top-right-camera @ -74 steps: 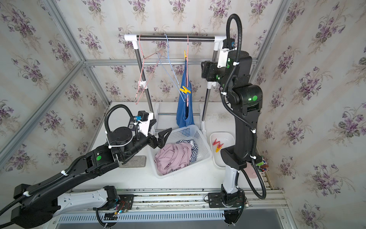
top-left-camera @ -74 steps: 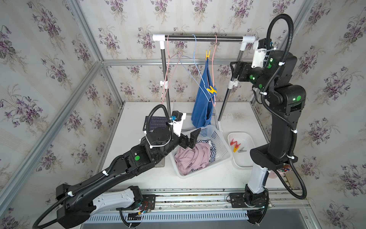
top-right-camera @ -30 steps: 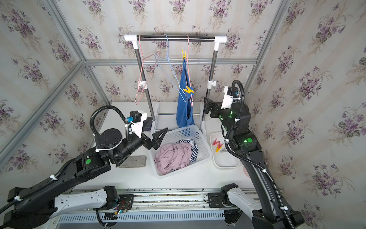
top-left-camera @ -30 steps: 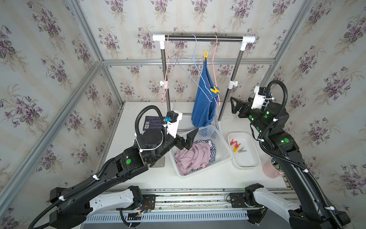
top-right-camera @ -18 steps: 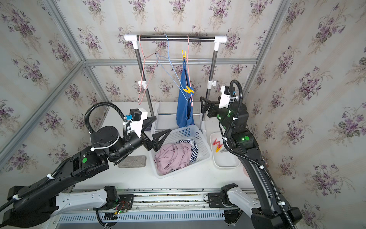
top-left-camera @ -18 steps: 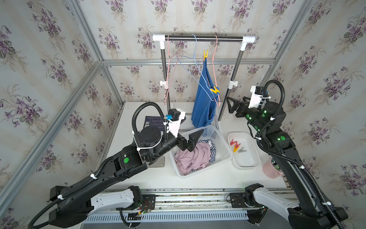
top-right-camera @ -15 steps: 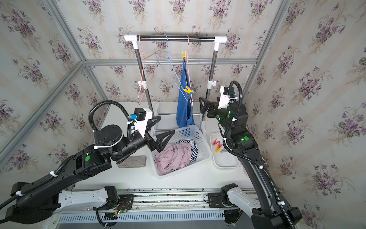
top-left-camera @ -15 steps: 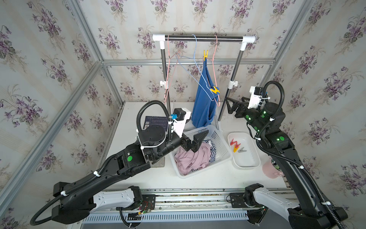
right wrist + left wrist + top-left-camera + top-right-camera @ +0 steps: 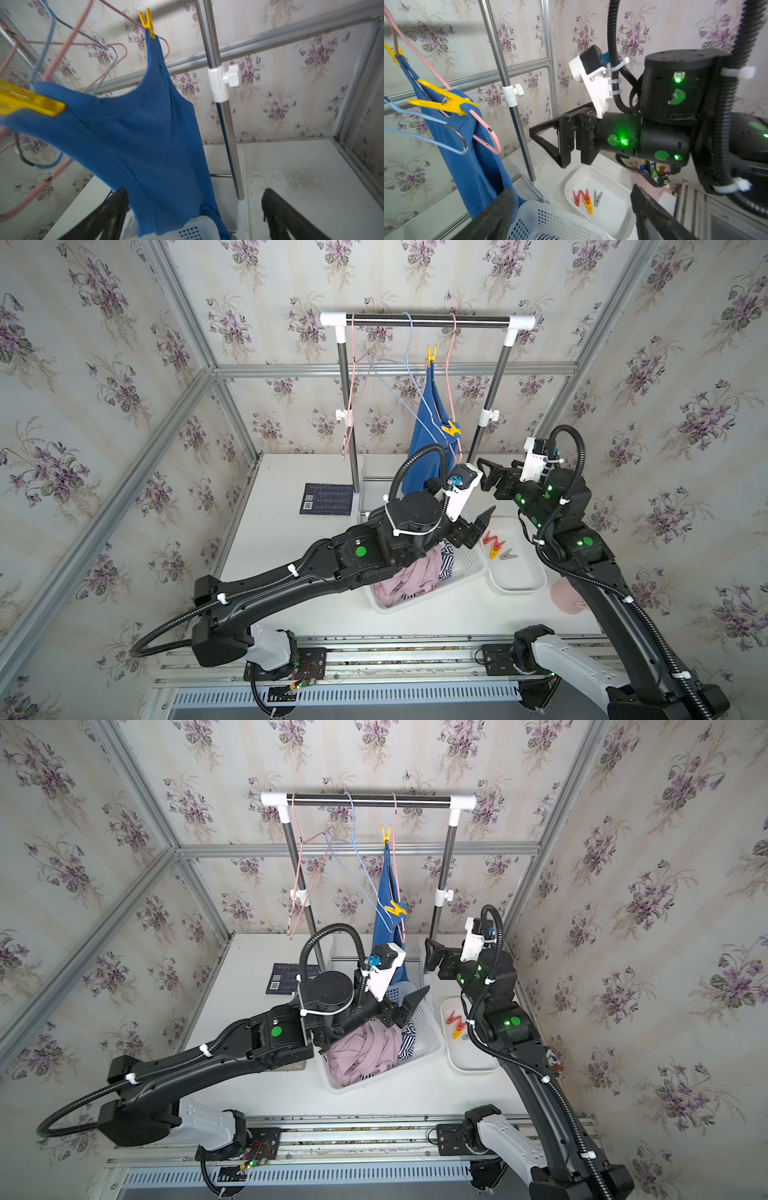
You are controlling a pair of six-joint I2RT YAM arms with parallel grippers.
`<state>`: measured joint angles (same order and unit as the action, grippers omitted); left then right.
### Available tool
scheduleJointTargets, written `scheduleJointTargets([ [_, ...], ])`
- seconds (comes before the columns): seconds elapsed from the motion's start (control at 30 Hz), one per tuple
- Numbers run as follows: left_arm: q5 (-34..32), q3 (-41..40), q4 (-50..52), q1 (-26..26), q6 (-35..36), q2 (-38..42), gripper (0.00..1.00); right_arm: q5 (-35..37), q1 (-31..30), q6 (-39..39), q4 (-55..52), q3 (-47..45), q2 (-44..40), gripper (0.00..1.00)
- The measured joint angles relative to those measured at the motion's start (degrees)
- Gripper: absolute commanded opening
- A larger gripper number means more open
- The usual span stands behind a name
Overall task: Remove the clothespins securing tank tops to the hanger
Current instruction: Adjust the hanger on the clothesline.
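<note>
A bright blue tank top [image 9: 428, 439] [image 9: 149, 128] hangs from a pink hanger [image 9: 451, 364]. One yellow clothespin [image 9: 432, 354] [image 9: 147, 22] holds it high up and another [image 9: 451, 429] [image 9: 444, 101] lower down. The pink-mauve top [image 9: 409, 576] and the striped top [image 9: 445, 562] lie in the white basket [image 9: 469, 564]. My left gripper [image 9: 478, 526] [image 9: 571, 212] hovers open and empty over the basket's right rim. To the right of the blue top, my right gripper [image 9: 488, 479] [image 9: 193, 212] is open and empty, pointing at it. Red, yellow and grey clothespins [image 9: 587, 199] lie in the white tray [image 9: 517, 580].
The rack's bar [image 9: 428, 321] also carries an empty blue hanger [image 9: 409, 364] and an empty pink hanger [image 9: 351, 406]. Its right post [image 9: 486, 418] stands just beside my right gripper. A dark booklet [image 9: 328, 498] lies at the back left. A pink cup [image 9: 567, 597] sits right of the tray.
My left arm has swung right, from the basket's left rim to its right rim near the tray. My right gripper has moved down.
</note>
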<state>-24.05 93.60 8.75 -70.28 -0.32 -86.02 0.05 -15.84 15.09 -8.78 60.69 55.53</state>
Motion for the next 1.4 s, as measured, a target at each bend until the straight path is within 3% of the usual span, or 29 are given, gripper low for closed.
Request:
scheduleJointTargets([
  [0.3,-11.08,0.61,-11.91,-0.28,5.60,-5.51,0.77,0.04,2.05,2.91,0.98,-6.51,-3.41,1.00],
  [0.5,-12.02,4.07,-17.33,-0.42,9.42,-10.34,0.73,-1.01,2.73,2.93,2.38,-7.78,-3.85,1.00],
  [0.87,-20.50,6.29,-26.34,0.17,16.20,-15.80,0.67,-2.27,3.06,2.86,2.60,-10.32,-6.25,1.00],
  [1.1,-22.93,1.86,-29.29,3.17,16.20,-14.32,0.67,-3.89,3.08,4.28,3.87,-15.23,-8.61,1.00],
  [1.4,-19.82,3.65,-24.48,9.01,11.54,-13.31,0.67,-4.59,3.15,4.66,5.20,-16.09,-9.01,1.00],
])
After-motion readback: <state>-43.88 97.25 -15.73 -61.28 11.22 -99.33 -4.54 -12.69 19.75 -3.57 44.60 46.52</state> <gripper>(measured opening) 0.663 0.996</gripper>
